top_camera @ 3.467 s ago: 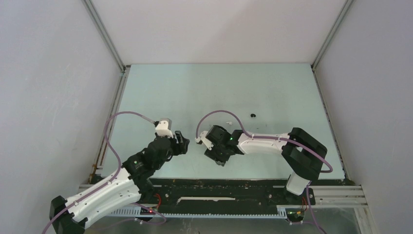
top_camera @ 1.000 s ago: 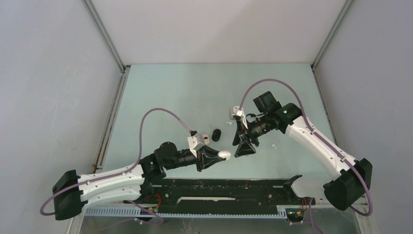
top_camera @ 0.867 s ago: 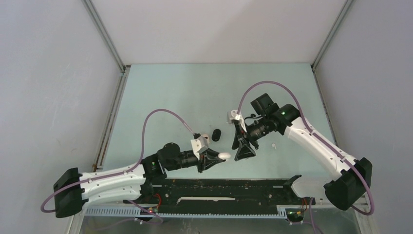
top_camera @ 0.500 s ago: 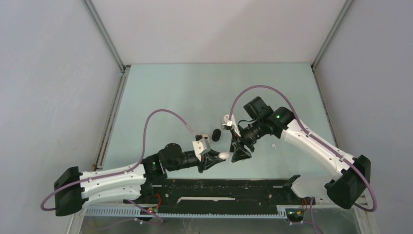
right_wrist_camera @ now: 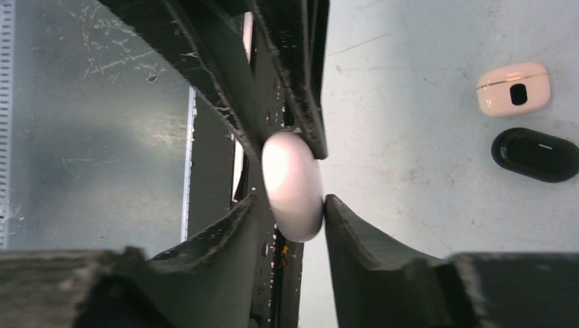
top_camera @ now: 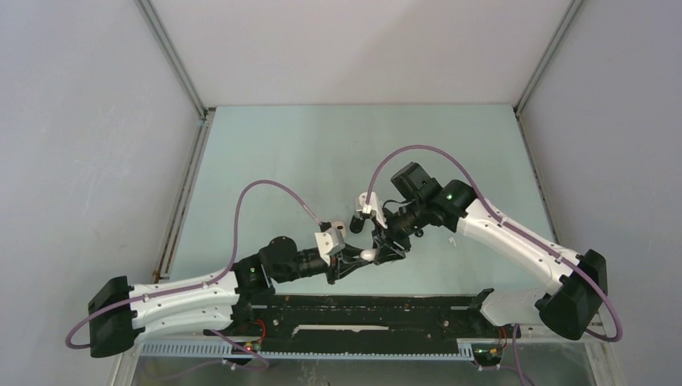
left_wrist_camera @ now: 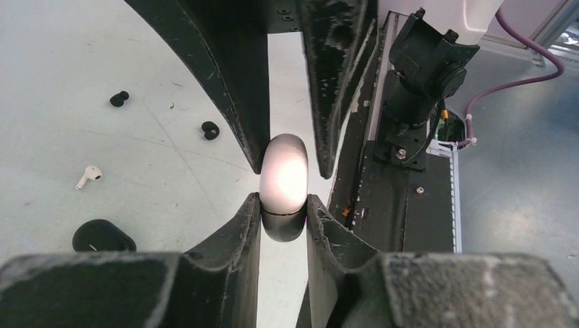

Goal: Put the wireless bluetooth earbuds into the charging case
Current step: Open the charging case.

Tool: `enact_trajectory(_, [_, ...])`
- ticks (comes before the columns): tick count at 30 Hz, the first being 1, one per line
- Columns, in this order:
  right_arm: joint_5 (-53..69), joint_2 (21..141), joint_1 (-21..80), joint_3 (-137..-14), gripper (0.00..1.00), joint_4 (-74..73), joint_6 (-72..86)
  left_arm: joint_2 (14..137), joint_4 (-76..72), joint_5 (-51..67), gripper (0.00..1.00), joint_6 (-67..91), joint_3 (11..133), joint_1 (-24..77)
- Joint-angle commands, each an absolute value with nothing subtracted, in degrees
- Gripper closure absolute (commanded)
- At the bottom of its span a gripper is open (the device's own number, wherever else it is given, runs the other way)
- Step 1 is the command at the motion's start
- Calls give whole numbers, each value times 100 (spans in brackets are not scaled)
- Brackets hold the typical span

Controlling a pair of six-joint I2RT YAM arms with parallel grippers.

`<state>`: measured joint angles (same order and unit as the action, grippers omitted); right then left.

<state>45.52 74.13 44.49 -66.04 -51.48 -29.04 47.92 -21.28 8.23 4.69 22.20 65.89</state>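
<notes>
A white charging case with a dark lower end hangs above the table. My left gripper is shut on that dark end. My right gripper faces it from the other side, and its fingers are round the case's white end, not yet shut on it. In the top view the two grippers meet at the case near the front middle of the table. On the table lie two black earbuds and one white earbud, all apart from both grippers.
A black case and a pale pink-white case lie shut side by side on the pale green table. The black case sits just behind the grippers. The black base rail runs along the near edge.
My right arm has risen to the held case, and its jaws have narrowed round the white end. The left gripper has closed on the case, risen and moved right.
</notes>
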Motion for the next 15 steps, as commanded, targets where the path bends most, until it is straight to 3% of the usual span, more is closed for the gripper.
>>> enact_trajectory(1, [4456, 7420, 4509, -6606, 63, -5005, -2941, 4734, -2428, 733, 100, 488, 2285, 6623])
enact_trajectory(5, [4481, 7413, 4504, -6609, 78, -5038, -2956, 4745, -2469, 715, 98, 498, 2268, 6619])
enact_trajectory(9, [4394, 7289, 4506, -6616, 86, -5053, -2987, 4814, -2465, 672, 65, 593, 2230, 6627])
enact_trajectory(15, [4146, 7128, 4532, -6699, 89, -5202, -3131, 5047, -2507, 907, 54, 637, 2238, 6627])
